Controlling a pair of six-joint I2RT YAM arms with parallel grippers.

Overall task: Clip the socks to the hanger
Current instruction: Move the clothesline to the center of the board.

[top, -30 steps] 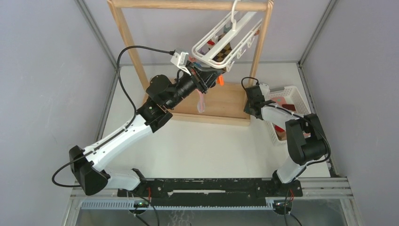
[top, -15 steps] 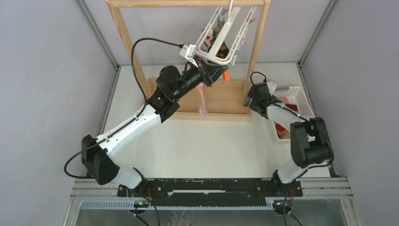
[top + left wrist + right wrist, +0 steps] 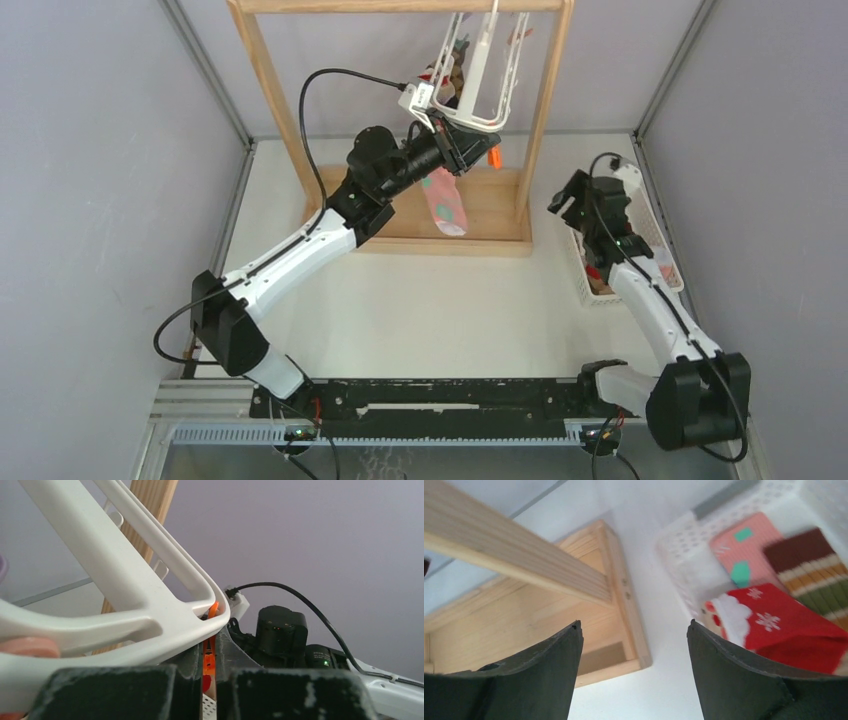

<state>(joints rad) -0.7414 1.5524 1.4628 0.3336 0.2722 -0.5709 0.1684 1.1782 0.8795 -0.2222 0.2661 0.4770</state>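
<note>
The white hanger (image 3: 480,75) hangs by its hook from the wooden rack's top bar, tilted steeply. My left gripper (image 3: 470,150) is at its lower corner. In the left wrist view the left gripper (image 3: 209,665) is shut on an orange clip (image 3: 208,657) under the hanger's frame (image 3: 125,605). A pink sock with teal dots (image 3: 446,200) dangles just below that gripper; what it hangs from is hidden. My right gripper (image 3: 570,200) is open and holds nothing, beside the basket. In the right wrist view a red snowflake sock (image 3: 784,625), a pink sock (image 3: 744,550) and a striped sock (image 3: 814,560) lie past the right gripper (image 3: 634,630).
The tall wooden rack (image 3: 265,80) stands on its flat wooden base (image 3: 490,215) at the back of the table. The white slatted basket (image 3: 650,235) sits at the right edge, partly under my right arm. Grey walls close in both sides.
My right gripper has opened and drawn back right toward the basket. My left arm pushed the hanger's corner right and up, so the frame hangs steeper and the pink sock swung along.
</note>
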